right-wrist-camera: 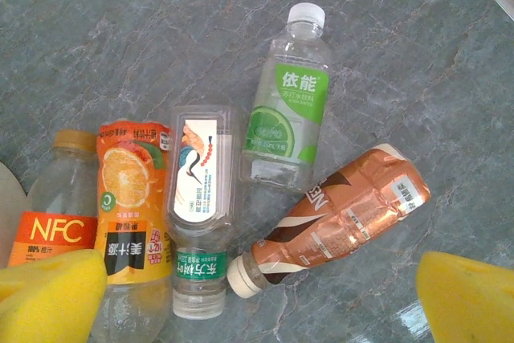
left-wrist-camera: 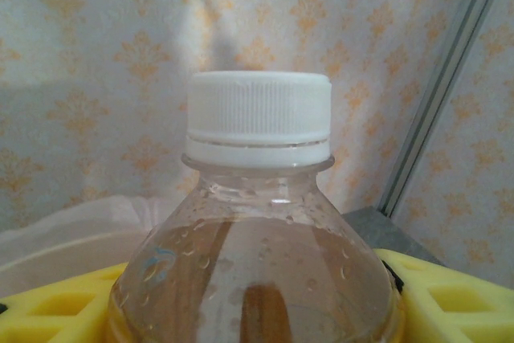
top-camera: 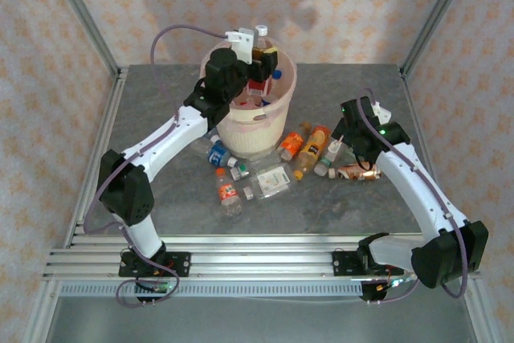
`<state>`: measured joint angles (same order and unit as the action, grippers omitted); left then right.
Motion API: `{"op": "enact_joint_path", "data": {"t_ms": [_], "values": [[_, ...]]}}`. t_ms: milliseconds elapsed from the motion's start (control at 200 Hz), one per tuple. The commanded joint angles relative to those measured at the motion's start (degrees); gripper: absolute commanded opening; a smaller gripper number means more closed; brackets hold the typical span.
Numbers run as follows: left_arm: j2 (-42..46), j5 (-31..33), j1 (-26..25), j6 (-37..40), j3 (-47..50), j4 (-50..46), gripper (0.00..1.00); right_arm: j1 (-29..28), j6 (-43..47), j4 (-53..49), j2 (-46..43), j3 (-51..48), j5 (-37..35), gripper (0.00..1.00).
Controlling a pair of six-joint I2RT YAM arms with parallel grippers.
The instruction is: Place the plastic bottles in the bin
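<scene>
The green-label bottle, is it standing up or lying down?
Lying down: the green-label bottle rests on its side on the table, label facing up.

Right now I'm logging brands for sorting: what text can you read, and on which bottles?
"NFC": yellow-capped bottle.
"依能": green-labelled bottle.
Unreadable, turned or too small: juice bottle, flat clear bottle, brown bottle.
No text: white-capped bottle.
</scene>
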<state>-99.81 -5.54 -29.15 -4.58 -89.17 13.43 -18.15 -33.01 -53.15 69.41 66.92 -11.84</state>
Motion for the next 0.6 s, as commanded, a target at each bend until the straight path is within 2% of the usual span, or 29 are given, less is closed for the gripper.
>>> {"op": "enact_joint_path", "data": {"t_ms": [0, 310, 596], "values": [[-0.3, 0.4, -0.1, 0.5, 1.2, 1.4, 0.68, 0.3, -0.8, -1.7, -1.2, -0.6, -2.3, 0.99], [-2.7, 0.9, 0.1, 1.0, 0.1, -2.3, 0.68, 0.3, -1.1, -1.9, -1.3, -0.8, -2.6, 0.99], [-4.1, -1.8, 2.4, -0.3, -3.6, -12.8, 0.68, 0.3, -1.2, -2.1, -1.2, -0.4, -3.5, 0.99]]}}
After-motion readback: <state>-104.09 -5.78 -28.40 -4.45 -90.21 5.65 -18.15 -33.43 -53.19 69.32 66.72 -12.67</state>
